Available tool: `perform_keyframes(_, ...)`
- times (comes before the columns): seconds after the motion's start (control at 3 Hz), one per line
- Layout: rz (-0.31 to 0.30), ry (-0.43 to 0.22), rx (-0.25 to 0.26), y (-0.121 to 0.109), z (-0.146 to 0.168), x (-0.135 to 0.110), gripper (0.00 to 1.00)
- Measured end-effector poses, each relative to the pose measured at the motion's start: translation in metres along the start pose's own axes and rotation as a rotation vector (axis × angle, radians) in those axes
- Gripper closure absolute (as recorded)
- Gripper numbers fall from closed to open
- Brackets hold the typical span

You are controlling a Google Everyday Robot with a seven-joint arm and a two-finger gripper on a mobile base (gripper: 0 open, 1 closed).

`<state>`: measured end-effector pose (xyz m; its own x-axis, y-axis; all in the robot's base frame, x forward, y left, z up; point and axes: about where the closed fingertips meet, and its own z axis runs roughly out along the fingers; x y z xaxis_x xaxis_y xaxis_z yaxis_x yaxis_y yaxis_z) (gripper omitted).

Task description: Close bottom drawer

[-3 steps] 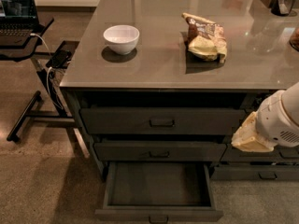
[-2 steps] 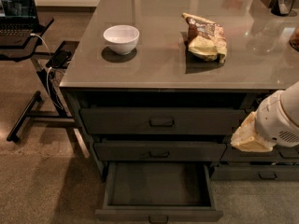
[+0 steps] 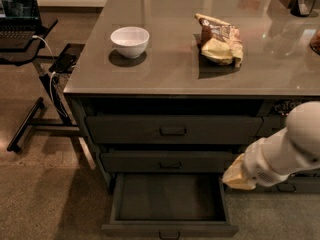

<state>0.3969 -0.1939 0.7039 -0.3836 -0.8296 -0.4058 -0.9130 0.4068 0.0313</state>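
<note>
In the camera view, the wide dark grey bottom drawer (image 3: 170,201) is seen pulled out well beyond the front edge of the smooth grey counter (image 3: 170,74), its shallow interior exposed. The two similar dark grey upper drawers (image 3: 172,130) are seen pushed in beneath that front edge. The cream-tipped gripper (image 3: 239,178) on the white arm (image 3: 287,151) is held below the counter's front right corner, just beside the open drawer's right wall; whether it is open or closed cannot be told. A round white bowl (image 3: 129,41) is set near the front left corner, and a crumpled brown and yellow snack bag (image 3: 219,45) lies toward the middle.
</note>
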Motion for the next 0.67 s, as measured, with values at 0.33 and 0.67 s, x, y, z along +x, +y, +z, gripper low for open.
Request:
perform_keyframes(0.33, 0.065, -0.031, -0.003, 0.000, 0.067, 0.025, 1.00)
perform_keyframes(0.67, 0.125, -0.086, 0.072, -0.020, 0.111, 0.044, 1.00)
